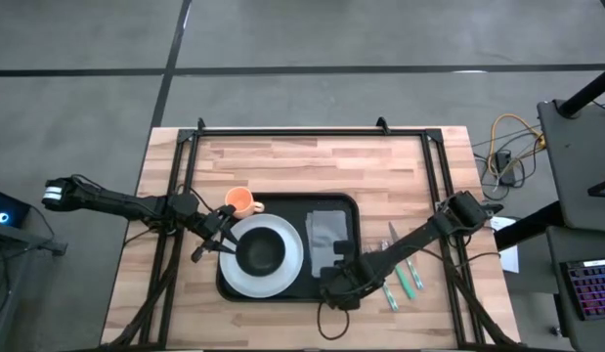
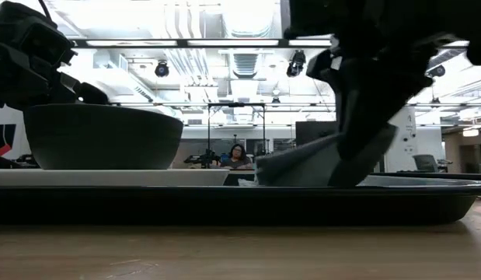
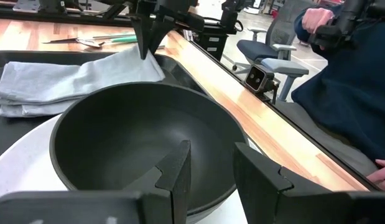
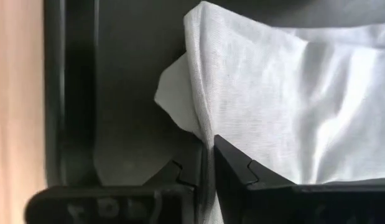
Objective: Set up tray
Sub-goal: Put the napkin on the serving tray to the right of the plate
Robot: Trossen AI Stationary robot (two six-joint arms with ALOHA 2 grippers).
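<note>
Right end effector pinches the grey napkin inside the tray, near its front right corner.

Left arm reaching in from 9 o'clock edge, elbow low, left gripper just left of centre, fingers parted astride a rim. Right arm angled in from 3 o'clock, wrist dipped, right gripper toward 5 o'clock, fingers pinched almost together on cloth fold

trays: one black tray
plates: one white
bowls: one dark
cups: one orange
napkins: one grey
cutlery pieces: three, green-handled
grippers: two, left gripper, right gripper
</note>
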